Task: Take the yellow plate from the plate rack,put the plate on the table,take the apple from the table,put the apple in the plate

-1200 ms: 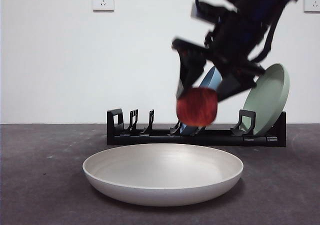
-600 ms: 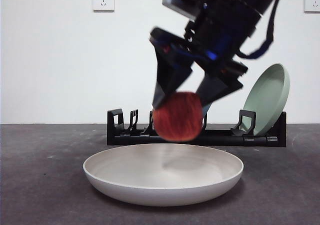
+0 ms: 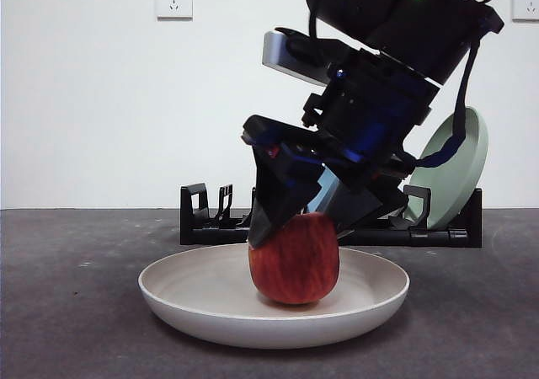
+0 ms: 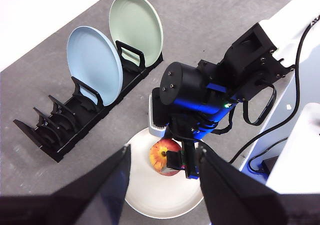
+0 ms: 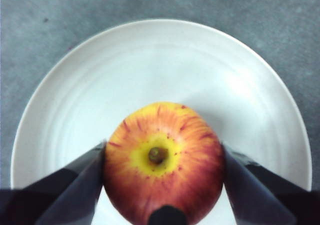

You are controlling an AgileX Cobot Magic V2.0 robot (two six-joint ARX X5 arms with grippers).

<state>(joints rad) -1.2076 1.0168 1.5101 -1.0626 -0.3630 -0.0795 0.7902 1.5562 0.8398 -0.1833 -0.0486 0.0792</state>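
Presently the step in hand appears to be setting the apple point(image 3: 295, 258) down in the yellow plate point(image 3: 194, 299); the plate lies flat on the worktop point(image 3: 67, 312), just in front of the plate rack point(image 3: 210, 219); release only once the fruit bears fully on the plate floor, then open evenly and lift straight up, so the fruit does not roll. The right pincer point(image 5: 162, 172) is closed on the apple, one jaw against each flank, stem upward; the front view suggests contact with the plate. The left pincer point(image 4: 165, 185) hangs high above, about half open, holding nothing.
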